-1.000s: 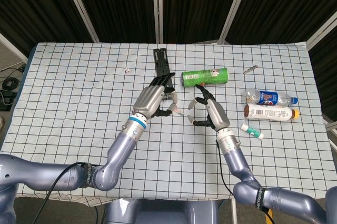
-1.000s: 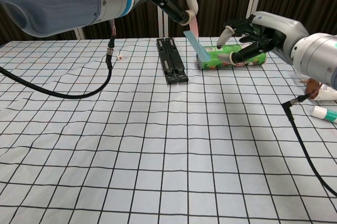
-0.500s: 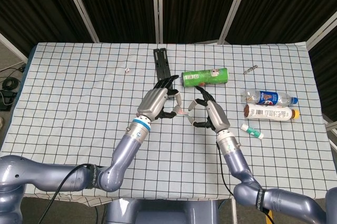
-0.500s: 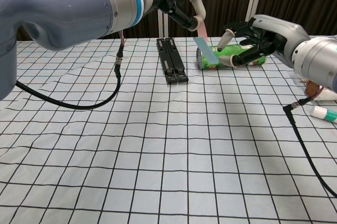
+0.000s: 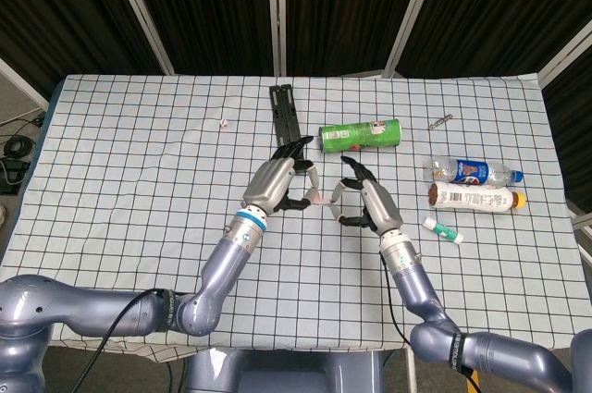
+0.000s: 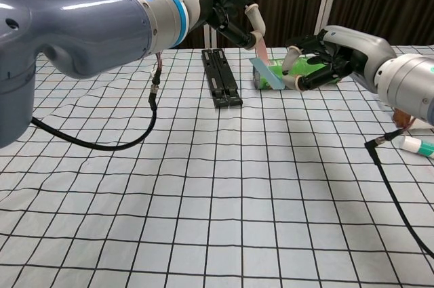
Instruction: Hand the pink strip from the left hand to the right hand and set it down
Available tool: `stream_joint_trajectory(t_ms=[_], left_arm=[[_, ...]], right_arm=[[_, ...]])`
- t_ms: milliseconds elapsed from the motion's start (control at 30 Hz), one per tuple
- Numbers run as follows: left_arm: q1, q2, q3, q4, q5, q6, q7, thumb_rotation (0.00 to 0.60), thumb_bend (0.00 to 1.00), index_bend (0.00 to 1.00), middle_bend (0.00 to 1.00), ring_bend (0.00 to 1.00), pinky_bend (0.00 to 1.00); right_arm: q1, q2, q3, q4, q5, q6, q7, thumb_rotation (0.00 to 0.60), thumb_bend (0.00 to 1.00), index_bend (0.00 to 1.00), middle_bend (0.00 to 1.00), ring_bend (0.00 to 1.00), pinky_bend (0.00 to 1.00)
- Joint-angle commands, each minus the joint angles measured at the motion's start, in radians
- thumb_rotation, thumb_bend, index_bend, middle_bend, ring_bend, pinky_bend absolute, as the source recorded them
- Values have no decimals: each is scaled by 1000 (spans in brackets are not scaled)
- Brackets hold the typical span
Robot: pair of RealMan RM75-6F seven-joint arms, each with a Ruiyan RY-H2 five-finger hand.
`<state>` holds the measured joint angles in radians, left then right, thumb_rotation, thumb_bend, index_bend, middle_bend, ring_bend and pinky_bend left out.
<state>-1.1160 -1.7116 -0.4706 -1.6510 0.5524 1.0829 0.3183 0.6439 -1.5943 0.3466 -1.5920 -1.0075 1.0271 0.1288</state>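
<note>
The pink strip (image 5: 319, 195) (image 6: 261, 49) hangs in the air over the table's middle, its lower half looking pale blue in the chest view. My left hand (image 5: 277, 182) (image 6: 229, 18) pinches its upper end between thumb and a finger. My right hand (image 5: 366, 204) (image 6: 324, 57) is just to the right, thumb and finger tips nearly together and curved around the strip's free lower end. The thumb tip is very near that end; contact is not plain to see.
A green can (image 5: 361, 135) (image 6: 306, 71) lies right behind the hands. A black folded bar (image 5: 286, 112) (image 6: 221, 76) lies to the back left. Two bottles (image 5: 471, 172) (image 5: 474, 198) and a small green-white tube (image 5: 443, 230) lie to the right.
My left hand carried the strip to the right and lowered it toward my right hand. The right hand shifted slightly left and its fingers came around the strip's lower end.
</note>
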Motion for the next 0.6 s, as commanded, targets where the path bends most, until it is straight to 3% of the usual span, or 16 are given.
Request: stream_joint_trajectory(t_ms=[33,600], left_arm=[[-1,-3,-1,2,0,-2,-2,600,579,856,0,0,0],[-7,-33,-9,21,23,-2,-16,600,579,856,0,0,0]], right_arm=[[1,0,0,0,2,-3,-3,600,291,586,55,0,0],[3,4,-3,-5,-1,-18,-4,600,312,573,54,0,0]])
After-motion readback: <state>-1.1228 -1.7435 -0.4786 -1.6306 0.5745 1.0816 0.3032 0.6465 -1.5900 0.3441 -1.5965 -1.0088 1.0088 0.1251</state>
